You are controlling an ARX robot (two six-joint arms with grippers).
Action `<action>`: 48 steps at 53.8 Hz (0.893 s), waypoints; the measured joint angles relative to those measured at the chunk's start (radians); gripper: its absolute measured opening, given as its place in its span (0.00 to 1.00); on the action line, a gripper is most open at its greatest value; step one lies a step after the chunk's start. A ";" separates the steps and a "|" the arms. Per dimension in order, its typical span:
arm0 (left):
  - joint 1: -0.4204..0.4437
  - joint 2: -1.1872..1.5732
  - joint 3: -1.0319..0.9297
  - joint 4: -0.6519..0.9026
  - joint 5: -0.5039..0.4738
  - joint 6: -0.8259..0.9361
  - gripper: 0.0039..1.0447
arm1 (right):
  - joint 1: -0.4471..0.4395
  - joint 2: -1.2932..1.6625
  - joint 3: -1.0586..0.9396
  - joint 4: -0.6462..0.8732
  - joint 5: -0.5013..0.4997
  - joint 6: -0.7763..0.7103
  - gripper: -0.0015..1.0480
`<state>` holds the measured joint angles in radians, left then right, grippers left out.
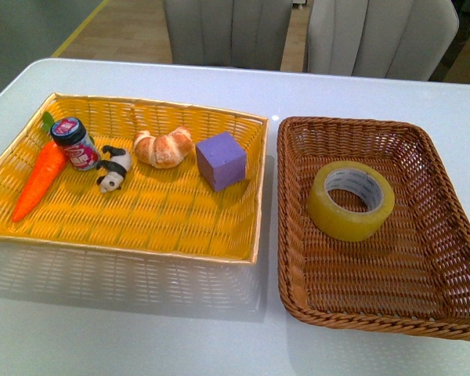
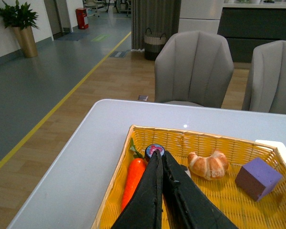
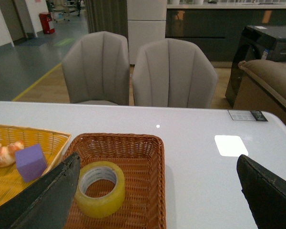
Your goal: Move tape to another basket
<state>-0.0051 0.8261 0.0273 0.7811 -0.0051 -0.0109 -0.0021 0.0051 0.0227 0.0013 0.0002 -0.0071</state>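
Note:
The yellow tape roll [image 1: 351, 200] lies flat inside the brown wicker basket [image 1: 423, 290] on the right; it also shows in the right wrist view [image 3: 100, 188] inside the same basket [image 3: 143, 152]. My right gripper [image 3: 157, 179] is open wide and empty, held above the table. My left gripper [image 2: 158, 155] is shut and empty, held high up, short of the yellow tray [image 2: 257, 214]. Neither arm shows in the front view.
The yellow woven tray [image 1: 164, 227] on the left holds a carrot [image 1: 39, 180], a small jar [image 1: 76, 143], a panda figure [image 1: 113, 168], a croissant [image 1: 164, 147] and a purple cube [image 1: 220, 160]. Two grey chairs [image 1: 313, 31] stand behind the white table [image 1: 141, 329].

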 joint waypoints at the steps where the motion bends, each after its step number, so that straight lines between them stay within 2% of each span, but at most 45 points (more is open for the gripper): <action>1: 0.000 -0.016 -0.001 -0.013 0.003 0.000 0.01 | 0.000 0.000 0.000 0.000 0.000 0.000 0.91; 27: 0.002 -0.348 -0.013 -0.309 0.005 0.000 0.01 | 0.000 0.000 0.000 0.000 0.000 0.000 0.91; 48: 0.002 -0.526 -0.013 -0.480 0.005 0.000 0.01 | 0.000 0.000 0.000 0.000 0.000 0.000 0.91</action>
<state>-0.0036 0.3004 0.0147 0.3016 0.0002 -0.0105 -0.0021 0.0051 0.0227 0.0013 0.0002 -0.0071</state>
